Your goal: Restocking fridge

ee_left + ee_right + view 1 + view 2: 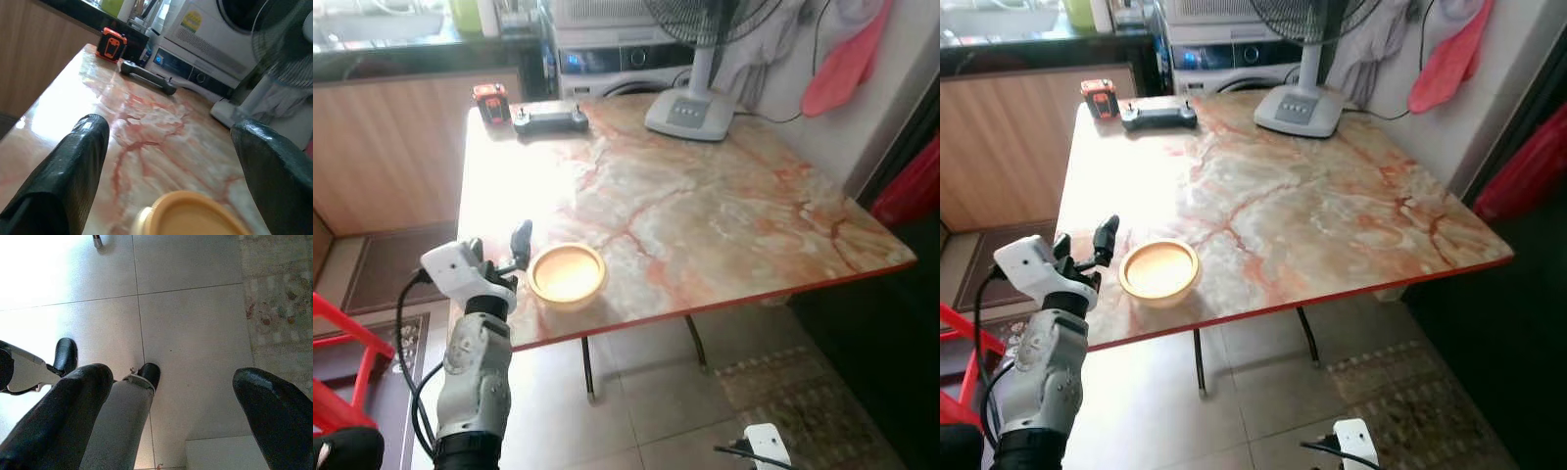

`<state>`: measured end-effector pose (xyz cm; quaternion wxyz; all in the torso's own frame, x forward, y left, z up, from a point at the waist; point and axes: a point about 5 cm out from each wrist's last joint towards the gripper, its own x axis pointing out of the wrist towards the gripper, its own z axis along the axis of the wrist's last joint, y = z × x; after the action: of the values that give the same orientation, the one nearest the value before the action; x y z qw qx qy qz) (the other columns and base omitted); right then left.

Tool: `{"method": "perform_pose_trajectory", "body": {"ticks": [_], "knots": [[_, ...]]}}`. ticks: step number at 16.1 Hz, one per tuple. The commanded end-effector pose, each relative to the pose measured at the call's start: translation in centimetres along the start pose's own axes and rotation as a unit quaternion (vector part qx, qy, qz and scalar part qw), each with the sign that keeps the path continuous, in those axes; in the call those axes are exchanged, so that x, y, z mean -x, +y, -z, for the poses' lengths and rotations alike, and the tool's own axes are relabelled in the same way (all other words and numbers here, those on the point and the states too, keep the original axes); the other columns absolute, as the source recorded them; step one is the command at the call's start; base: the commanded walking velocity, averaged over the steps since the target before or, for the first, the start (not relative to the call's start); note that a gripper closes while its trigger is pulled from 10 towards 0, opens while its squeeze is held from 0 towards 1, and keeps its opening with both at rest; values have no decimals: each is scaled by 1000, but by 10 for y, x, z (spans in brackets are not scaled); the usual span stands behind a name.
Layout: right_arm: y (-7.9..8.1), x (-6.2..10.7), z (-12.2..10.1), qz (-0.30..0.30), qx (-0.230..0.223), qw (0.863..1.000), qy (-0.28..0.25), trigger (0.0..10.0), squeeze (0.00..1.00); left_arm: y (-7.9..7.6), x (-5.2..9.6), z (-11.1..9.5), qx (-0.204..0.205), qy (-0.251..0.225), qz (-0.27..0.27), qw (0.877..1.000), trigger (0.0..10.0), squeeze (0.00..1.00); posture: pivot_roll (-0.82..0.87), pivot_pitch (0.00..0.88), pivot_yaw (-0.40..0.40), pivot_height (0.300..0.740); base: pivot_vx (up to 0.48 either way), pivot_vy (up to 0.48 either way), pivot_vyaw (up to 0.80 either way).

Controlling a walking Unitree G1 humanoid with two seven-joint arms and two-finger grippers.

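A round, smooth yellow bowl (567, 275) sits low and left on the shiny marble tabletop (705, 215). The left gripper (514, 250) waits beside it, jaws spread wide. The right gripper (171, 416) hangs over floor tiles, jaws apart.

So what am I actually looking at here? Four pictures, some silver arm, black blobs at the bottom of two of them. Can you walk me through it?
It is a walking humanoid robot with two silver arms, each ending in two long black fingers. The two wide pictures come from the two eyes of its head camera, looking down at a marble table. The other two come from cameras on its wrists; the black blobs are the fingers themselves.

The left gripper is raised beside a yellow bowl near the table's front edge, fingers open, holding nothing. The right gripper hangs idle, open, pointing at the tiled floor.

At the table's far end stand a fan, a dark controller and a small orange and black device. A washing machine sits behind.
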<state>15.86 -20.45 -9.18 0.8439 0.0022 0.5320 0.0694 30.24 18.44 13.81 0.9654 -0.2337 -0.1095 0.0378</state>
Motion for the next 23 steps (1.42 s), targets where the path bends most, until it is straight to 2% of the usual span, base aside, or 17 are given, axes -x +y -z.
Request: {"method": "perform_pose_trajectory", "body": {"ticks": [1,5,6,7,13,14,19,23], "knots": [[0,0,0,2,-3,1000,-2,10000,0,-1,-3,-1,18,3,0,1000,10000,0,40,0,-24,740,0,0,0],[0,0,-1,3,-5,1000,-3,10000,0,4,-11,0,20,17,-9,1000,10000,0,41,0,-21,740,0,0,0],[0,0,-1,3,-6,1000,-4,10000,0,6,-13,0,42,20,-13,999,10000,400,39,0,-20,740,0,0,0],[0,0,-1,3,-6,1000,-4,10000,0,6,-14,0,43,21,-10,999,10000,1000,41,0,-20,740,0,0,0],[0,0,-1,5,-7,1000,-4,10000,0,19,-19,7,52,46,-24,997,10000,1000,34,0,-11,740,0,0,0],[1,0,0,5,-8,1000,-3,10000,0,21,-18,13,59,61,-21,996,10000,0,31,0,-10,740,0,0,0],[0,0,0,7,-9,1000,-4,10000,0,20,-16,27,65,82,-18,994,10000,0,20,0,-4,740,0,0,0],[0,0,0,9,-10,1000,-6,10000,0,16,-17,35,89,97,-13,991,10000,0,19,0,-16,740,0,0,0]]}}
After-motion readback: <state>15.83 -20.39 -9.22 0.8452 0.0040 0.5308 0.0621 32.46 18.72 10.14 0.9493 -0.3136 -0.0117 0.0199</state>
